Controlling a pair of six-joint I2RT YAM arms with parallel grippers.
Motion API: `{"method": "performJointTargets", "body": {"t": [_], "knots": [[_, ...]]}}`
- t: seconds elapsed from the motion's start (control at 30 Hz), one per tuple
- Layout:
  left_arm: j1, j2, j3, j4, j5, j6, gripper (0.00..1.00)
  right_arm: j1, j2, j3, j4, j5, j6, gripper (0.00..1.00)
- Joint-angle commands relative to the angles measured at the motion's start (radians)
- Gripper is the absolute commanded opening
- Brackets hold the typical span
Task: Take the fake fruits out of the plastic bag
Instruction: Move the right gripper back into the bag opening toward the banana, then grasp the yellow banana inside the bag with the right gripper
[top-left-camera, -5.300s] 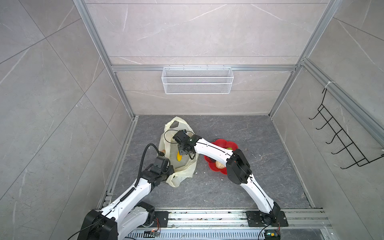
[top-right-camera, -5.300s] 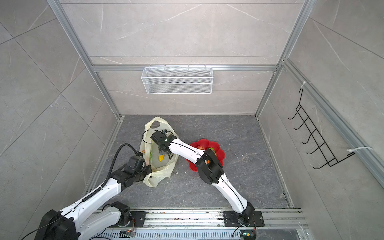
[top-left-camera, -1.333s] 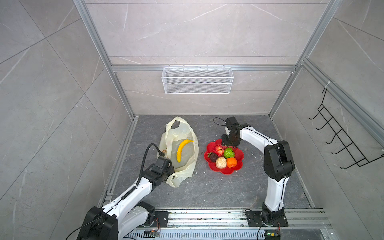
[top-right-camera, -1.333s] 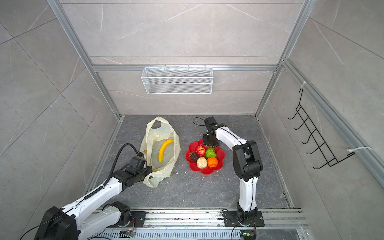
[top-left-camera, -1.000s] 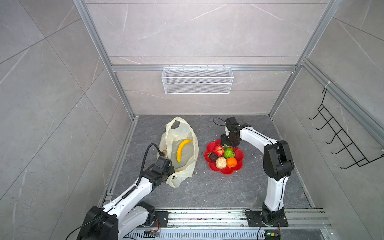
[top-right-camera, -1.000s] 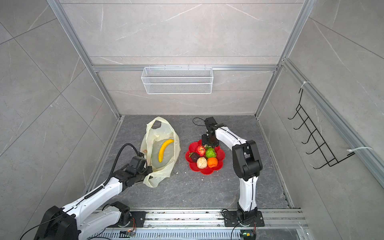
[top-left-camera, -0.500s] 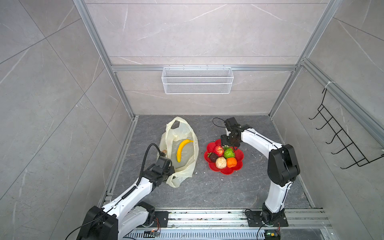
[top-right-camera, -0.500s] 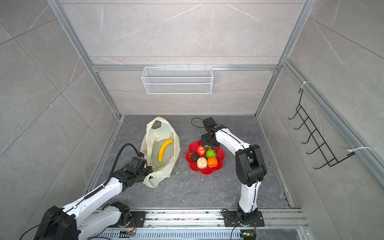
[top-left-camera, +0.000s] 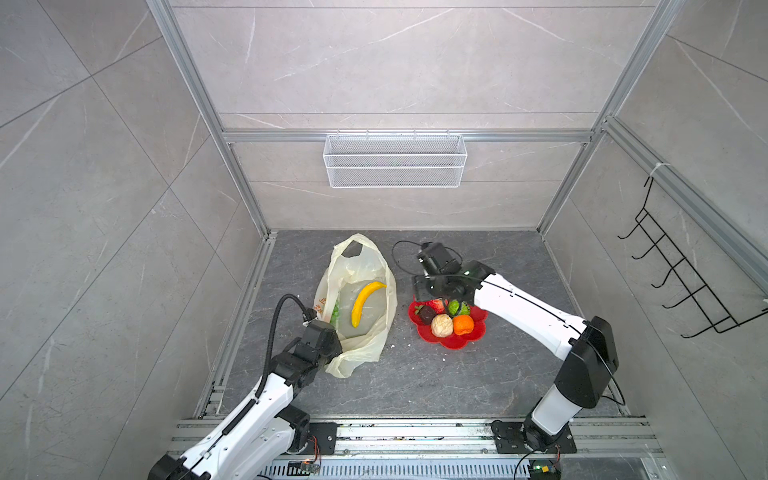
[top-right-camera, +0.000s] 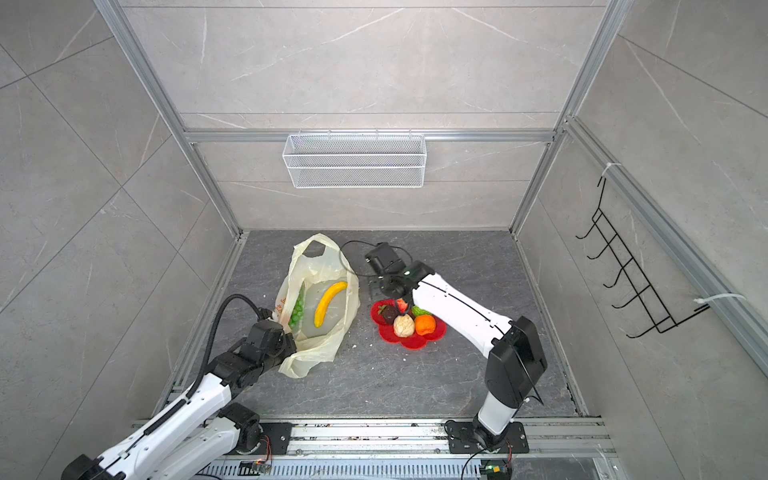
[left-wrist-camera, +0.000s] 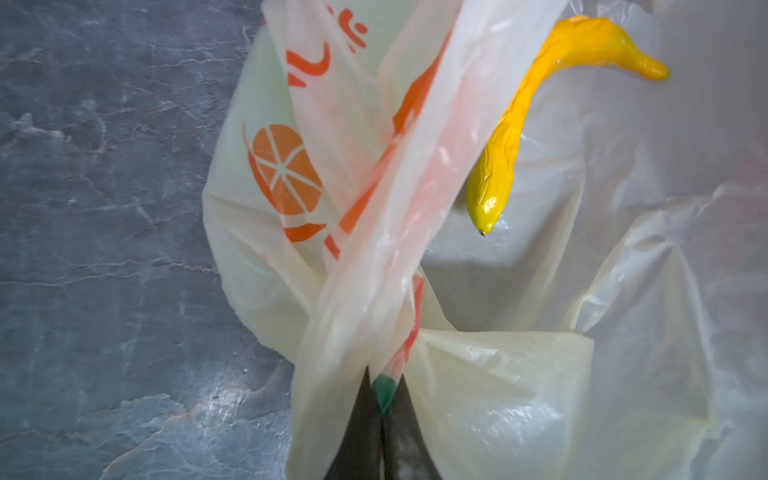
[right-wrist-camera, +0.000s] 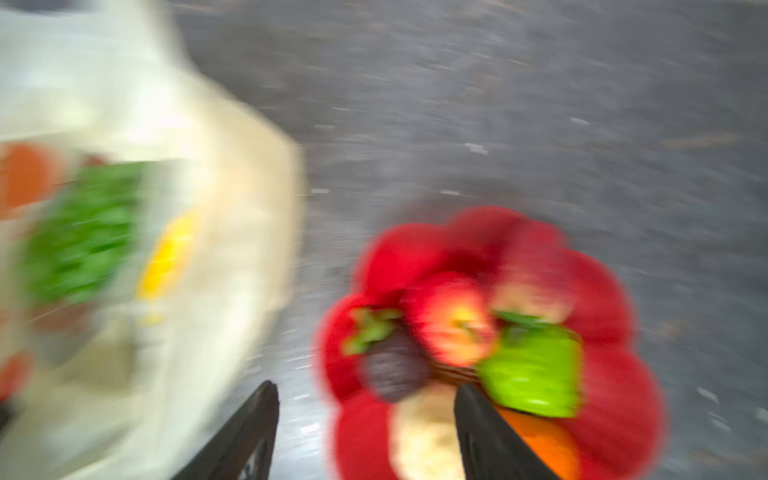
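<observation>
On the left of the grey desk (top-left-camera: 415, 386), the left arm stretches low from the near rail towards the plastic bag (top-left-camera: 361, 266); its left claw (left-wrist-camera: 382, 399) is pinched tight on a gathered fold of the bag's near edge, as the left wrist view shows; the bag lies open and crumpled, translucent cream-yellow with orange-red print, one loop handle pointing to the back wall; inside it the yellow banana (top-left-camera: 365, 301) lies bare on the lower film, and the green grape bunch (top-right-camera: 296, 311) sits beside it against the bag's left wall, partly veiled by plastic.

Just right of the bag stands the red flower-shaped plate (top-left-camera: 453, 341), apart from it; on the plate sit a dark fruit (top-left-camera: 425, 314), a beige round one (top-left-camera: 441, 325), an orange (top-left-camera: 463, 325), a green bumpy fruit (top-left-camera: 457, 307) and a red apple (top-left-camera: 434, 304), the last two partly hidden under the right wrist.

The right arm rises from the near rail, bends at a high elbow on the right and runs back leftward; its right claw (right-wrist-camera: 365, 388) hangs above the plate's left rim with the jaws spread and nothing between them; the right wrist view is heavily blurred.

A second ago the elbow stood nearer the middle and the wrist hung over the plate's far side; it has swung towards the bag; five seconds ago that arm reached into the bag; the left grip, banana and grapes are unchanged.
</observation>
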Motion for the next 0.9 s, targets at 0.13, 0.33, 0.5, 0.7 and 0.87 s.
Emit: {"method": "performJointTargets", "body": {"t": [0.13,0.33,0.5,0.7,0.87], "knots": [[-0.003,-0.054,-0.01,-0.122,-0.095,-0.136,0.0,0.204,0.196,0.245,0.048,0.002,0.097,0.66],[-0.003,-0.107,-0.031,-0.16,-0.13,-0.197,0.0,0.248,0.366,0.351,0.002,-0.014,0.205,0.64],[-0.003,-0.104,-0.047,-0.142,-0.121,-0.206,0.0,0.249,0.433,0.337,0.031,-0.008,0.264,0.62],[-0.004,-0.017,-0.038,-0.102,-0.056,-0.19,0.0,0.248,0.553,0.426,0.009,-0.059,0.278,0.62],[-0.006,-0.038,-0.074,-0.06,-0.024,-0.21,0.0,0.232,0.657,0.527,-0.033,-0.131,0.305,0.6]]}}
